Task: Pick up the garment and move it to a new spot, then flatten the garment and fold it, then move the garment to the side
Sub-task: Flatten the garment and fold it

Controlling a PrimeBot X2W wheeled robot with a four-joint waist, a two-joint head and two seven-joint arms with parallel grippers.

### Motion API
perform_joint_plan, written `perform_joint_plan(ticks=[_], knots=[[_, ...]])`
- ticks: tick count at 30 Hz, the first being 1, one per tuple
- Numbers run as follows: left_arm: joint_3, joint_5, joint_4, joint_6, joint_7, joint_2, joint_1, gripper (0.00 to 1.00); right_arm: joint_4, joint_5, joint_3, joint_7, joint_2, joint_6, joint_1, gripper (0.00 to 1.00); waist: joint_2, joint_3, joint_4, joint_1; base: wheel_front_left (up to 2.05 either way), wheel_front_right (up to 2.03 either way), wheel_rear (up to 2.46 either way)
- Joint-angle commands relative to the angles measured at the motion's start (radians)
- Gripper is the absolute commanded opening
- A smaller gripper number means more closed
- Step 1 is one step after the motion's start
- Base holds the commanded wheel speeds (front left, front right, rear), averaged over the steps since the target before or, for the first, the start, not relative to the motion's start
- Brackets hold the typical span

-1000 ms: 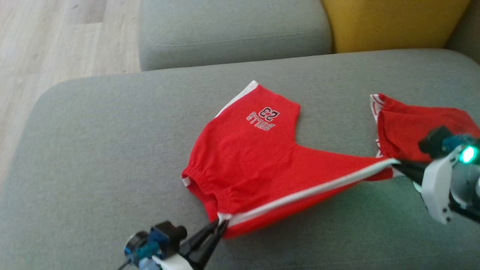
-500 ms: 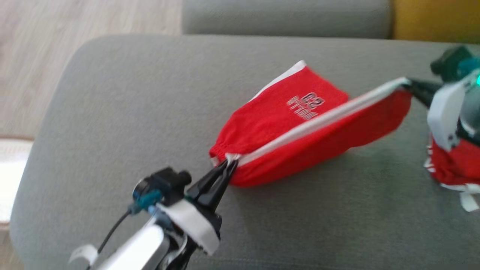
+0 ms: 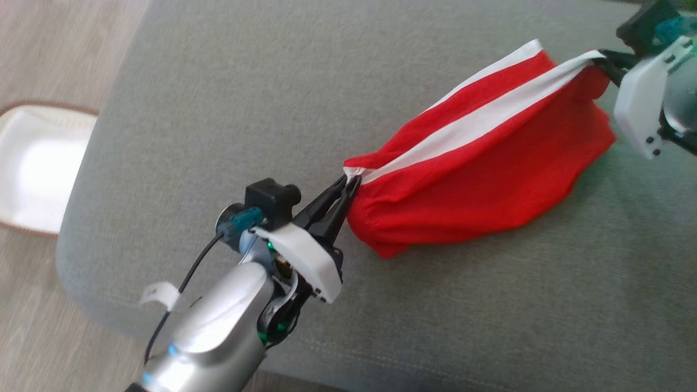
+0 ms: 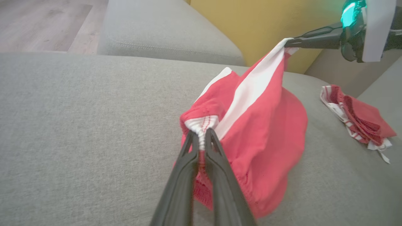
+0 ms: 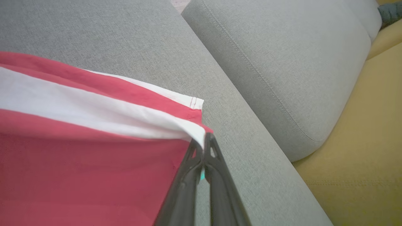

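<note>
— So what could go wrong here?
— Both pinches are thin. The left gripper (image 3: 353,178) clamps the waistband corner of the red shorts (image 3: 479,179), and the right gripper (image 3: 596,55) clamps the stripe's hem. The shorts hang stretched between them over the grey sofa cushion (image 3: 218,109). A harder pull could slip a corner free.
— And around it?
— Another red garment (image 4: 361,116) lies nearby, near a yellow cushion (image 4: 251,25); the wood floor (image 3: 54,54) is beyond.

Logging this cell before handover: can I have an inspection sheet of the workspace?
Surface: grey fabric sofa seat.
Job's things: red shorts with white side stripe, stretched between both grippers, sagging.
Clutter: folded red-and-white cloth lying on the seat.
Grippers: left gripper, jaws shut on the waistband end; right gripper, jaws shut on the hem end.
Cables: thin black cable by the left wrist.
Surroundings: pale wooden floor; white brown-rimmed object; yellow cushion.
</note>
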State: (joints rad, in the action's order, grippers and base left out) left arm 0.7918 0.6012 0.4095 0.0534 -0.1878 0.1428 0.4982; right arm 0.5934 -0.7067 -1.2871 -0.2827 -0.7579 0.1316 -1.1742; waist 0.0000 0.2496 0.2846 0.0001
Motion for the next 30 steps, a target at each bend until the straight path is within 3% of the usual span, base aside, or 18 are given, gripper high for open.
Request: perform_joint_plan(ticks=[1,12,13,14,15,16,22,30], knots=[[-0.041,0.009,-0.004,0.006,-0.014,-0.001,0.049,0.0,0.0,0.015,0.009,-0.005,-0.007,-0.001,-0.027,0.0,0.0,0.032,0.026,-0.0001,0.0,0.0,0.0],[-0.029,0.011,0.127,0.045,-0.06,-0.061,0.137,0.0,0.031,0.086,0.007,-0.025,0.014,-0.001,-0.073,0.0,0.0,0.114,0.064,-0.0001,0.0,0.0,0.0],[-0.027,0.009,0.136,0.048,-0.063,-0.063,0.142,0.0,0.034,0.093,0.007,-0.02,0.016,-0.001,-0.075,0.51,0.0,0.116,0.066,-0.0001,0.0,0.0,0.0],[-0.026,0.009,0.144,0.049,-0.065,-0.066,0.146,0.19,0.04,0.098,0.007,-0.011,0.018,-0.001,-0.077,1.0,0.0,0.119,0.067,-0.0001,0.0,0.0,0.0],[-0.028,0.009,0.151,0.05,-0.067,-0.069,0.149,0.48,0.048,0.101,0.007,0.001,0.021,-0.001,-0.08,1.0,0.0,0.121,0.067,-0.0001,0.0,0.0,0.0],[-0.029,0.009,0.158,0.051,-0.068,-0.071,0.153,1.0,0.059,0.1,0.007,0.014,0.025,-0.001,-0.083,1.0,0.0,0.122,0.066,-0.0001,0.0,0.0,0.0],[-0.056,0.001,0.198,0.048,-0.073,-0.074,0.144,1.0,0.145,0.065,0.016,0.138,0.066,-0.001,-0.087,1.0,0.0,0.095,0.039,-0.0001,0.0,0.0,0.0],[-0.177,-0.038,0.16,0.002,-0.074,-0.027,0.069,1.0,0.24,-0.038,0.079,0.356,0.161,-0.001,-0.019,1.0,0.0,-0.008,-0.046,-0.0001,0.0,0.0,0.0]])
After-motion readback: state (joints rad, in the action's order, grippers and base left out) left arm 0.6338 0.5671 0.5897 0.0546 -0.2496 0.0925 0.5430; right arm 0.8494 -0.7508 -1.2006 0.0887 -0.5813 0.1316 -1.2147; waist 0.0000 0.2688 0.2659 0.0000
